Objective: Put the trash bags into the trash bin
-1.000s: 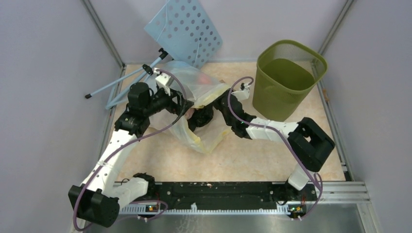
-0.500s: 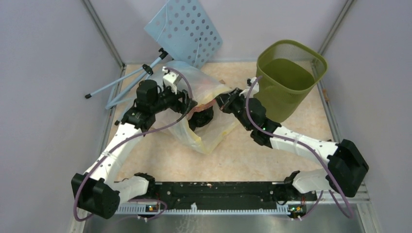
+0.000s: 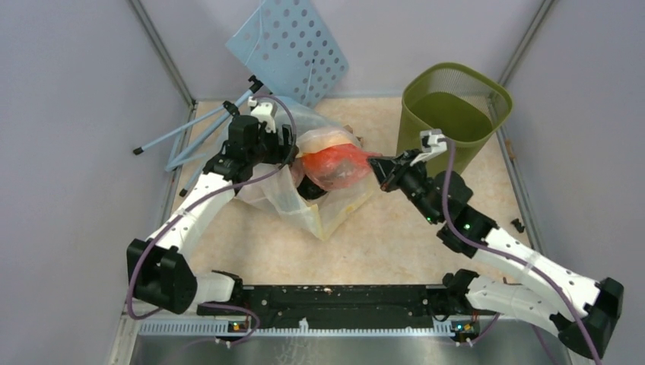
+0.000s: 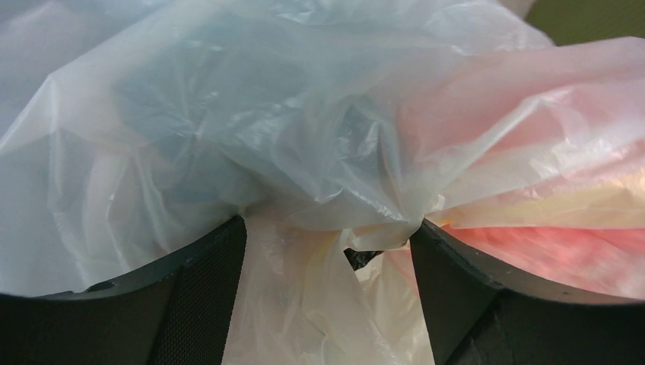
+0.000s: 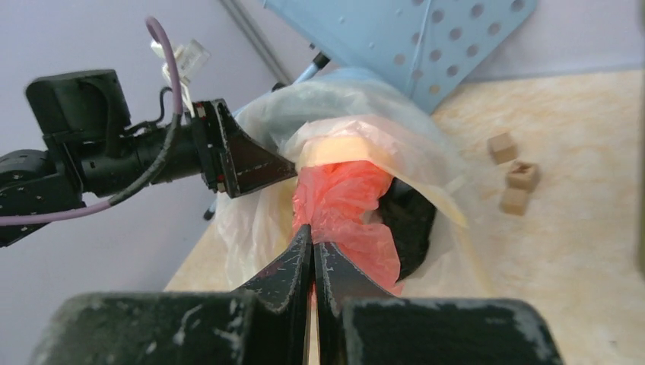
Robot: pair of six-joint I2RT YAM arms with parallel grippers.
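Observation:
The red-pink trash bag [image 3: 332, 164] hangs bunched, partly out of the mouth of a larger clear bag [image 3: 323, 217]. My right gripper [image 3: 377, 168] is shut on its right end; the right wrist view shows the jaws [image 5: 312, 232] pinched on the red plastic [image 5: 342, 199]. My left gripper [image 3: 288, 150] is at the clear bag's left side, its jaws [image 4: 327, 224] apart, with clear plastic [image 4: 228, 114] bunched between and over the fingertips. The red bag shows through it [image 4: 563, 255]. The olive-green trash bin [image 3: 449, 114] stands upright at the back right, just beyond the right gripper.
A black lump [image 3: 310, 187] lies inside the clear bag [image 5: 255, 201]. A light-blue perforated board [image 3: 289, 46] on thin blue legs [image 3: 190, 133] leans at the back left. Three small wooden cubes [image 5: 517, 176] lie on the table. Walls close in on both sides.
My right gripper has drawn back to the right and pulled the red bag out of the clear bag's mouth. My left gripper has shifted toward the back with the clear bag.

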